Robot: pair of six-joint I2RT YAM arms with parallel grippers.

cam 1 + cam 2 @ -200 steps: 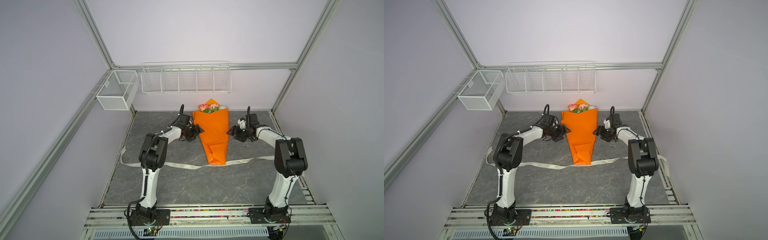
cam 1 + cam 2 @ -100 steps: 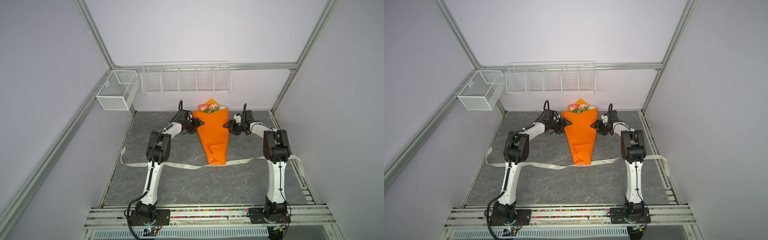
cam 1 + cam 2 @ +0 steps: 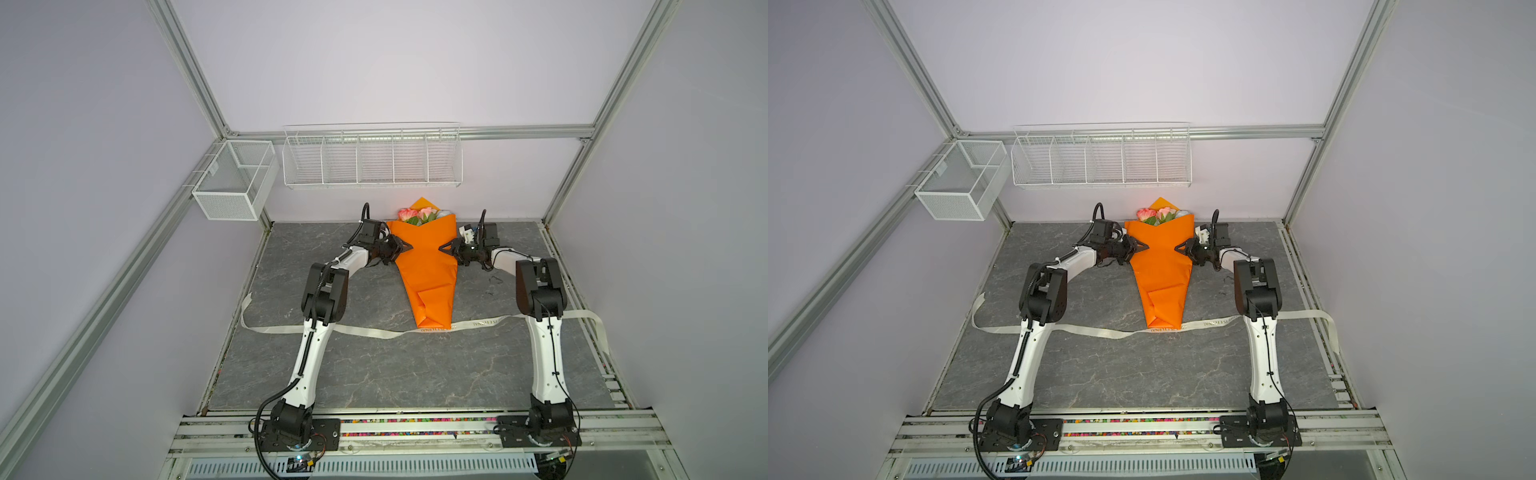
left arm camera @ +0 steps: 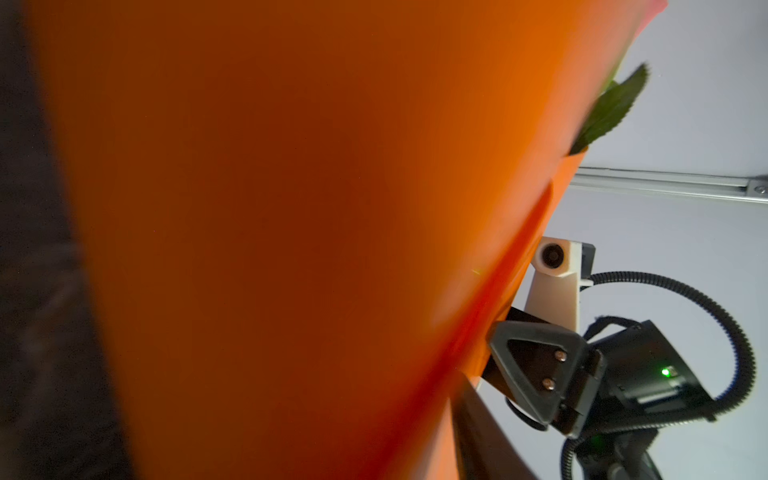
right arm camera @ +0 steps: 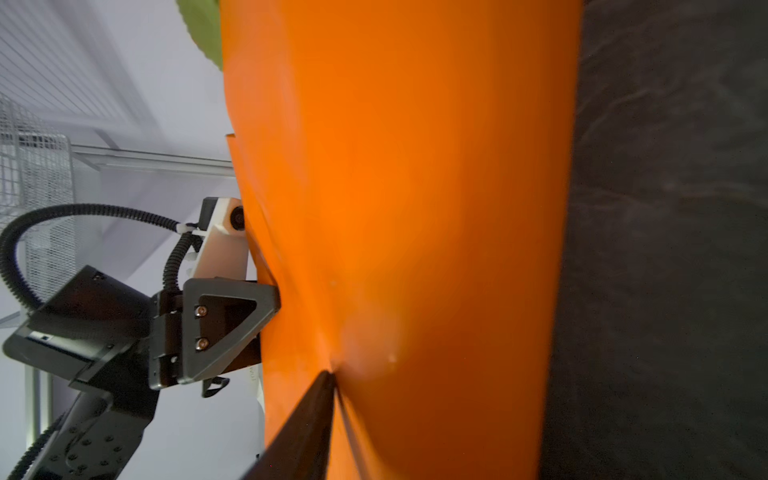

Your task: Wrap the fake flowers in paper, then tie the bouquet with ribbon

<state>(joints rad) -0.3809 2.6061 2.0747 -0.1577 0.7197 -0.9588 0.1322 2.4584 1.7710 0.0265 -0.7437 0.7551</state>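
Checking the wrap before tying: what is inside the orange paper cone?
At the far, open end of the bouquet, the fake flowers show as pink and pale rose heads. Their stems are covered by the paper and cannot be seen.

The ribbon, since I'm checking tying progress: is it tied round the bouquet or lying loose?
Loose: the ribbon lies spread flat on the table by the narrow end of the bouquet, unknotted.

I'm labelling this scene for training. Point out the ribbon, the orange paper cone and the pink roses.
ribbon point(image 3: 478, 323): a top view, its printed stretch.
orange paper cone point(image 3: 428, 266): a top view, middle of its face.
pink roses point(image 3: 406, 214): a top view, one pink bloom.
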